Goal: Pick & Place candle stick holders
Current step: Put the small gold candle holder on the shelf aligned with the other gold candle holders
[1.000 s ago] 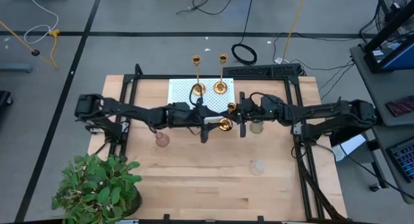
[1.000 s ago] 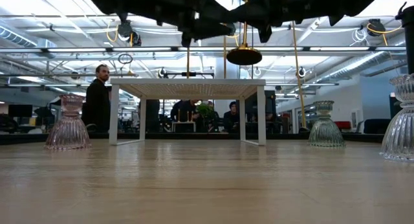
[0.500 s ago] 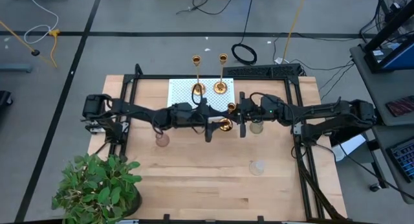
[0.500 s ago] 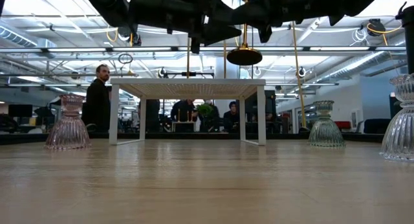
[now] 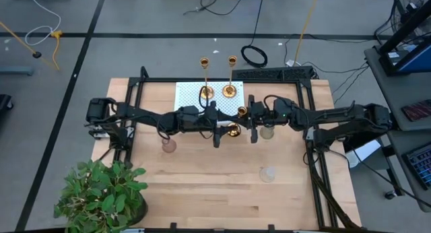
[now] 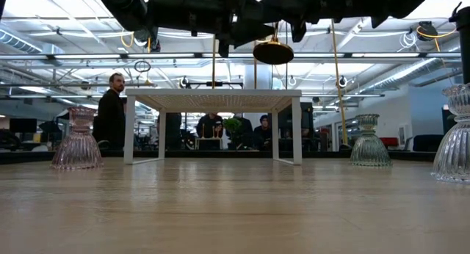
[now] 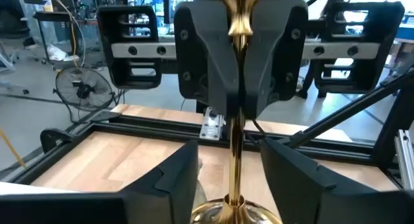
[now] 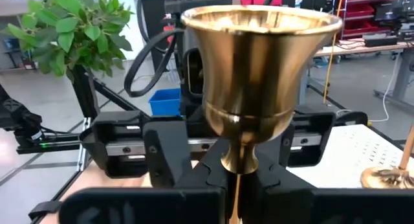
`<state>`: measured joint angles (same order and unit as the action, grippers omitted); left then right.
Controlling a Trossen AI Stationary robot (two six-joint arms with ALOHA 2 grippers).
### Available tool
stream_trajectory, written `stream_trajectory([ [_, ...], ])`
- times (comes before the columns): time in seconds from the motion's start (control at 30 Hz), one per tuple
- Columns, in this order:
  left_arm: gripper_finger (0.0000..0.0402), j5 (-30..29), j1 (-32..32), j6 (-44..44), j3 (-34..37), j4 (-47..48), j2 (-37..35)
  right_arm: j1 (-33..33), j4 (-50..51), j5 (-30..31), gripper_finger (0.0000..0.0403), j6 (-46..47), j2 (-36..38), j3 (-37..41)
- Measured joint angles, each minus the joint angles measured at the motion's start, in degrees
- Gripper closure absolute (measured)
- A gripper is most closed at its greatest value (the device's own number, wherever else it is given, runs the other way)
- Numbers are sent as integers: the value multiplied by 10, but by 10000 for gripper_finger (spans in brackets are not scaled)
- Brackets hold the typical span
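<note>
Gold holder (image 5: 234, 129) is hanging in the air over the table's middle, between the two arms, just in front of the white perforated stand (image 5: 185, 93). Looks like a handover step tbh.

Right gripper (image 5: 252, 118) is pinched tight on the thin stem: right wrist view shows the cup end (image 8: 262, 68) sitting just above its closed fingers, and left wrist view shows those same fingers clamped on the stem w/ the round base lower down. Left gripper (image 5: 216, 125) sits right up against it from the other side, fingers (image 7: 165, 182) spread either side of the stem just above the base, not touching yet afaict.

Next move imo: left has to close on the stem w/o knocking it, then right lets go, then it goes up on the stand. Slim shiny stem, so it could twist in the grip if the squeeze is off-centre.

Pose: both arms stretched almost flat toward each other across the table, wrists level, grippers nose to nose. Low view shows them up high w/ the base (image 6: 273, 53) dangling under.

Other stuff: two gold holders (image 5: 205, 91) already on the stand. Glass ones on the wood: pink (image 5: 168, 145), greenish (image 5: 267, 132), clear (image 5: 269, 174).
</note>
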<state>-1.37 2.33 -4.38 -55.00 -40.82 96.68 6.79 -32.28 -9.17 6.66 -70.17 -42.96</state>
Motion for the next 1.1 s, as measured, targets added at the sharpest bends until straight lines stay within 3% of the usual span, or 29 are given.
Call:
stream_trajectory([
  [0.57,383,29,10,7,-1,-41,23,0,-10,0,401,-7,-16,0],
  [0.87,385,26,10,6,-1,-42,23,0,-10,-1,392,-30,-15,0],
  [1.1,386,28,10,-8,-1,-43,23,0,1,-1,326,-67,-15,0],
])
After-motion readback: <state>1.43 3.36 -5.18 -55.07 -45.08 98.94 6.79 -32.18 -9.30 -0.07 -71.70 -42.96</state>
